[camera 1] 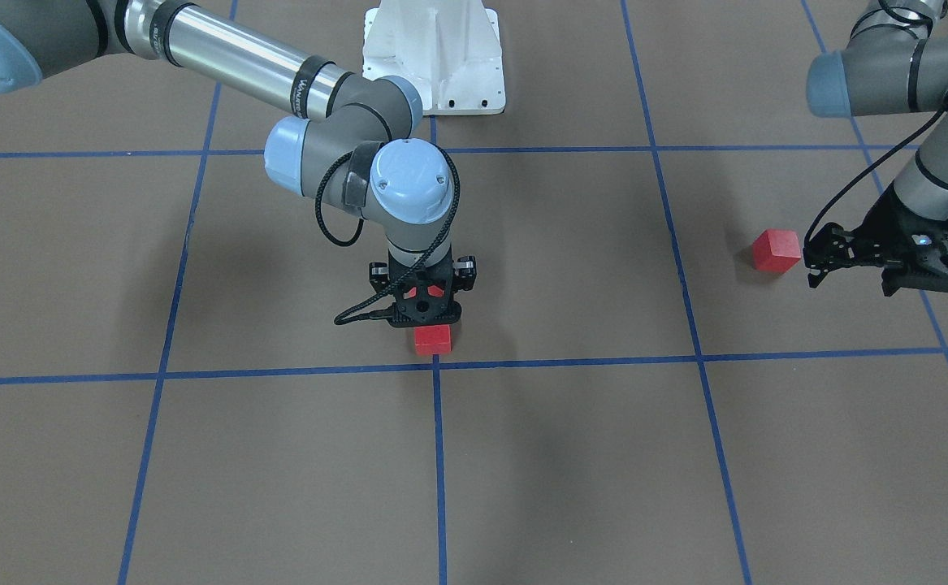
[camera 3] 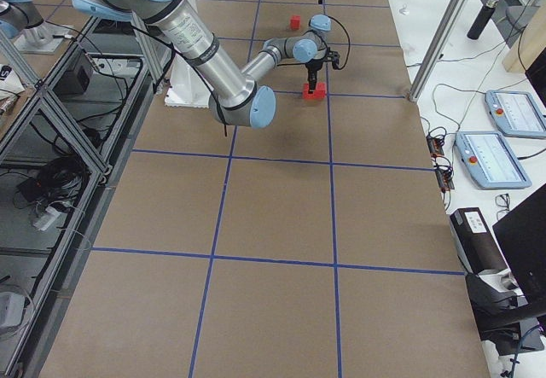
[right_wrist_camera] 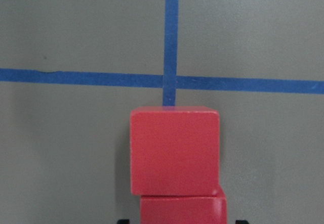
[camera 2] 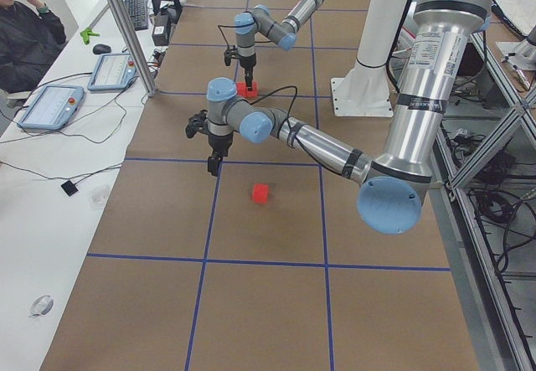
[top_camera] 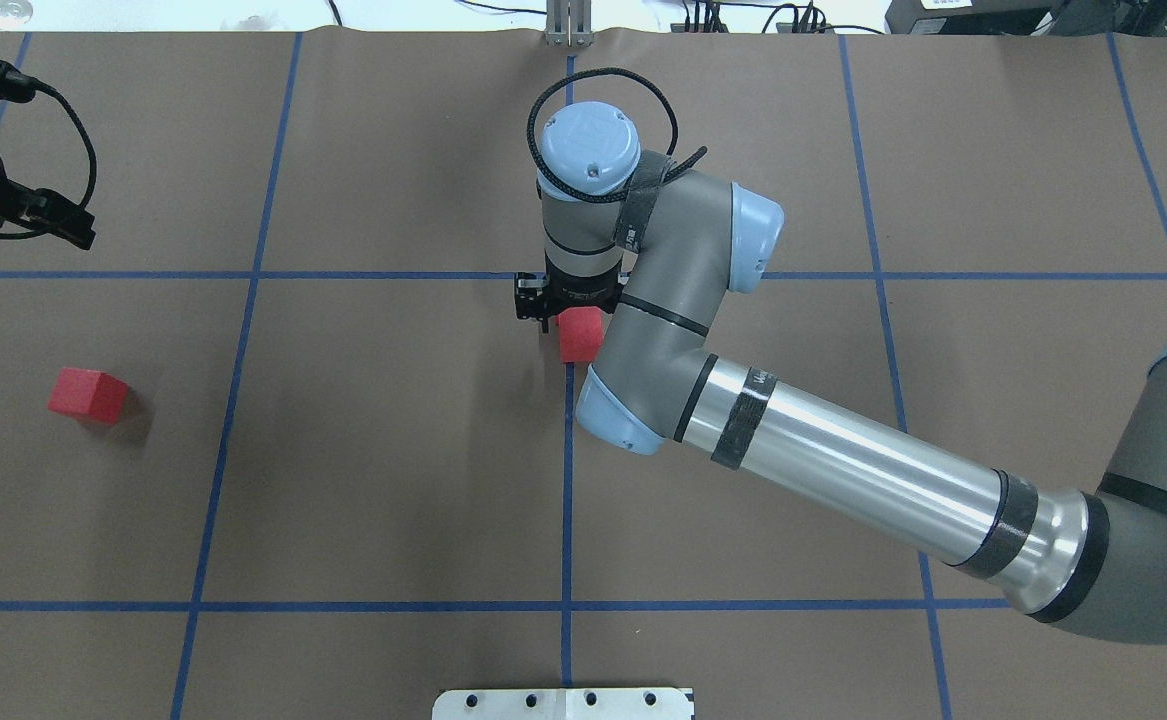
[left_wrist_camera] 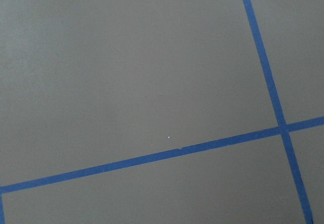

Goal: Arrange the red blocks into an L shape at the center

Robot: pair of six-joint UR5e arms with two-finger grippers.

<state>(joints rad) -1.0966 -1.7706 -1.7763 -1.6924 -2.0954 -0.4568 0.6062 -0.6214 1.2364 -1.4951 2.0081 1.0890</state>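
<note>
In the right wrist view two red blocks lie touching in a row just short of the center crossing: a far block and a near block, slightly offset. My right gripper hangs straight over the near block, jaws apart either side of it and not touching it. The far block shows just clear of the gripper, next to the center. A third red block lies alone far toward my left side. My left gripper hovers open and empty beside it, a little apart.
The white robot base stands behind the center. Blue tape lines grid the brown surface. The left wrist view shows only bare surface and another tape crossing. Tablets and cables lie off the table's far edge.
</note>
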